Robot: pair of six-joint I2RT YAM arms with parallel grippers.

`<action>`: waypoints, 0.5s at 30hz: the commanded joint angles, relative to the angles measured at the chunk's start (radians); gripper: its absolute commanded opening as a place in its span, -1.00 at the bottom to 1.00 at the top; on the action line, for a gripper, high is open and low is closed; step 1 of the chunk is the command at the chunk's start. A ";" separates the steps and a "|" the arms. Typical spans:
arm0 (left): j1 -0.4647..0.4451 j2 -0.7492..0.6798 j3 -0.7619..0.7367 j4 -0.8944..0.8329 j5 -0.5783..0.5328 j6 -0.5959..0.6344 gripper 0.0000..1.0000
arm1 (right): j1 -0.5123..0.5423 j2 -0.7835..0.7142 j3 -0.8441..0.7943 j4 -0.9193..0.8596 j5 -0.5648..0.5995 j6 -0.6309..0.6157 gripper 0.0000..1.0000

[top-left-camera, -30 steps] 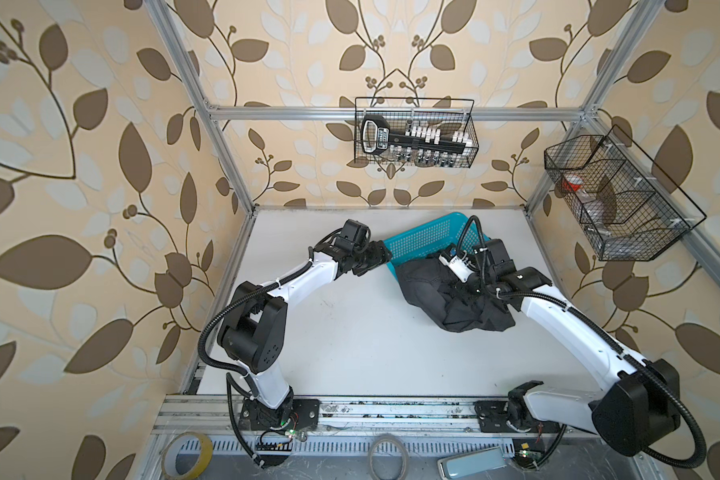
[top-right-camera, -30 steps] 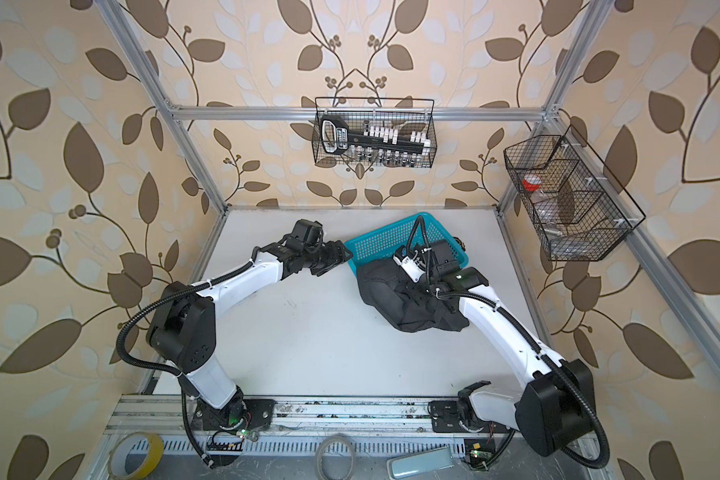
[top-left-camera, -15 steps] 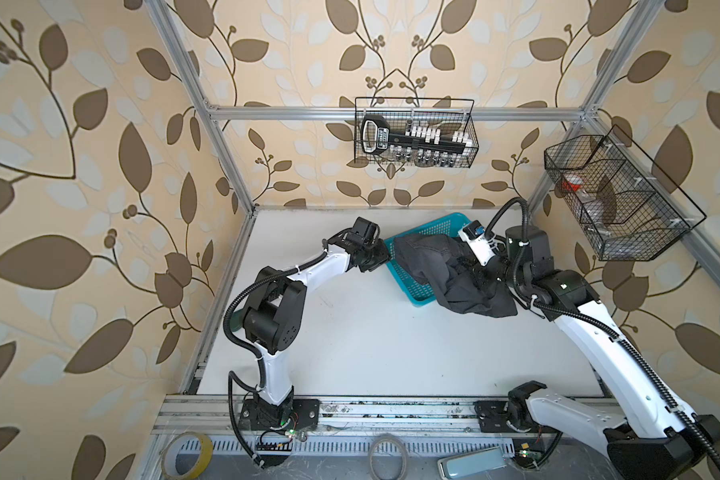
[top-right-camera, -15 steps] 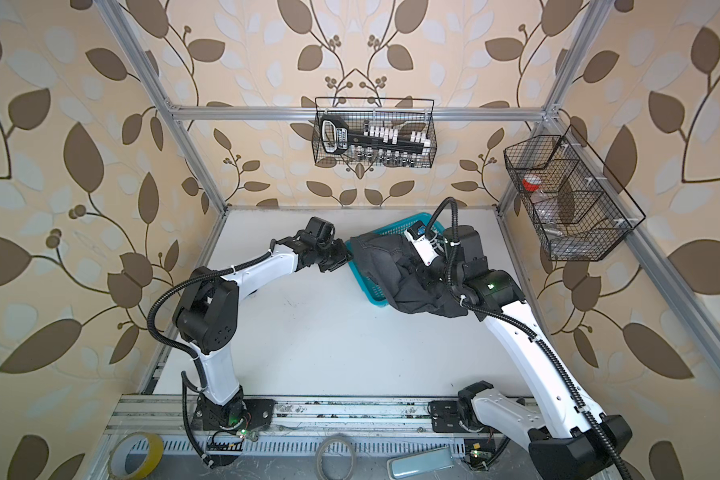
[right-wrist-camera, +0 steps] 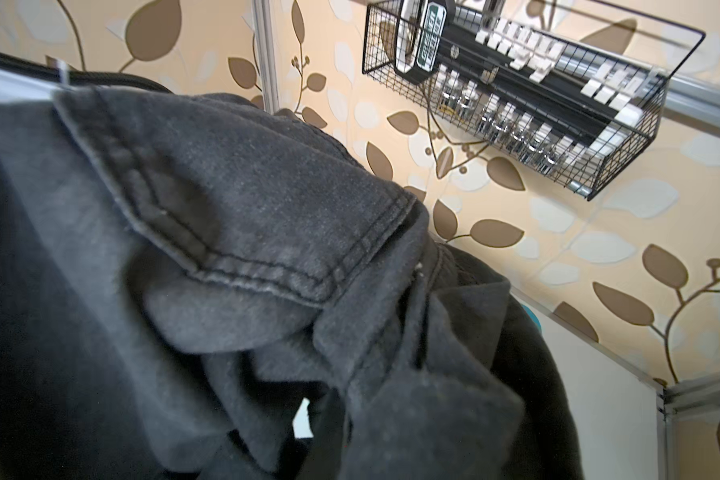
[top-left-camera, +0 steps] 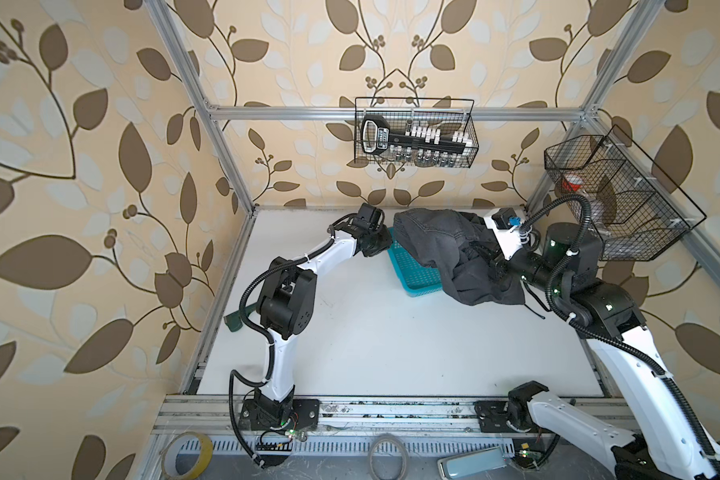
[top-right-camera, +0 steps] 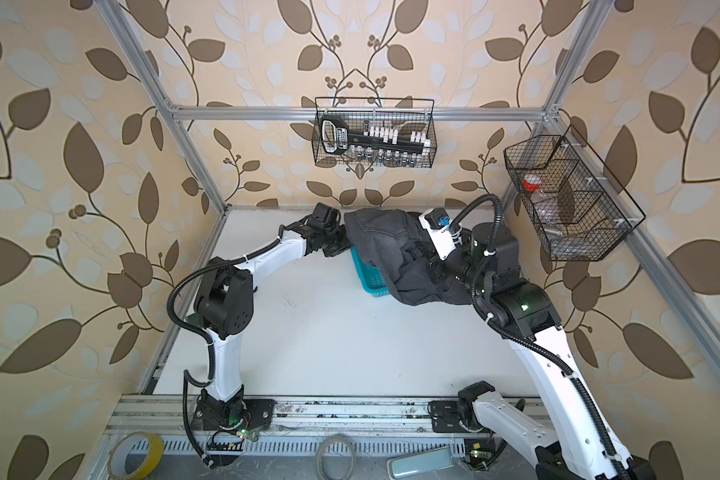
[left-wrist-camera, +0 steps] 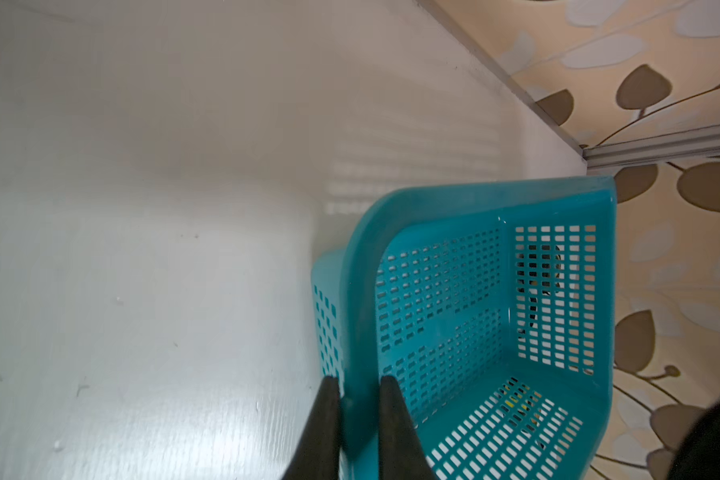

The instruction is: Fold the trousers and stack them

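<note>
My left gripper (left-wrist-camera: 358, 384) pinches the basket (left-wrist-camera: 558, 195) rim between narrowed fingers; my right gripper (top-left-camera: 485, 255), clamped tight, holds the bunched trousers (top-left-camera: 437, 232), cloth draped around its fingers.

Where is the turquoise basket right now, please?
In both top views the basket sits near the middle of the table's back half, partly under the trousers, its wall between the left gripper's fingers.
</note>
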 commanded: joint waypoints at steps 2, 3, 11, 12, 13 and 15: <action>0.054 0.082 0.128 -0.075 -0.016 0.100 -0.77 | -0.001 -0.046 0.019 0.110 -0.097 0.057 -1.00; 0.066 0.100 0.161 -0.083 -0.015 0.110 -0.77 | -0.002 -0.055 0.007 0.105 -0.105 0.065 -1.00; 0.142 0.248 0.405 -0.130 0.011 0.157 -0.78 | 0.001 -0.121 -0.116 0.050 -0.116 0.079 -1.00; 0.145 0.265 0.432 -0.123 0.022 0.159 -0.78 | 0.001 -0.129 -0.136 0.045 -0.124 0.083 -1.00; 0.147 0.280 0.454 -0.121 0.027 0.162 -0.78 | 0.003 -0.134 -0.154 0.039 -0.131 0.083 -1.00; 0.150 0.314 0.507 -0.123 0.036 0.163 -0.78 | 0.018 -0.145 -0.197 0.030 -0.144 0.085 -1.00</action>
